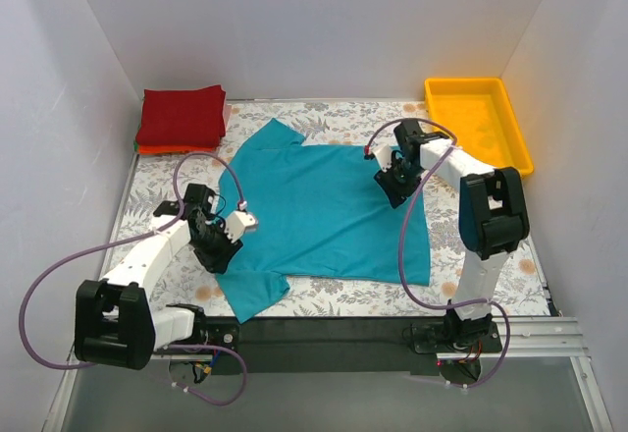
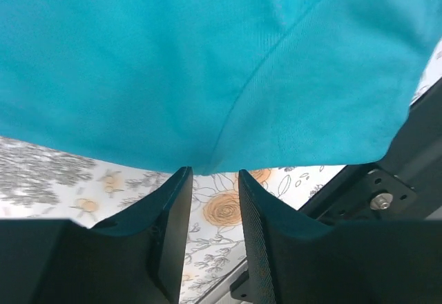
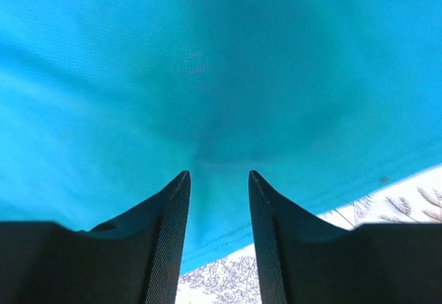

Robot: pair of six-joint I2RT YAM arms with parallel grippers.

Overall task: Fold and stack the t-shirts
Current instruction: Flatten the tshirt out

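The teal-blue t-shirt (image 1: 324,211) lies spread flat mid-table, one sleeve toward the near left and one toward the far left. My left gripper (image 1: 220,252) is at the shirt's left edge by the near sleeve. In its wrist view the left gripper (image 2: 213,173) is open, its tips at the hem of the teal cloth (image 2: 207,62), with only floral covering in the gap. My right gripper (image 1: 396,185) is low over the shirt's far right part. It (image 3: 218,174) is open, and the teal cloth (image 3: 207,76) puckers slightly just ahead of its tips. A folded dark red shirt (image 1: 183,115) tops an orange one (image 1: 177,147); a green edge (image 1: 135,143) shows beneath.
A yellow plastic tray (image 1: 510,123) stands at the far right corner. The floral table covering (image 1: 334,299) runs to a black rail (image 1: 324,332) at the near edge. White walls close in the left, back and right sides.
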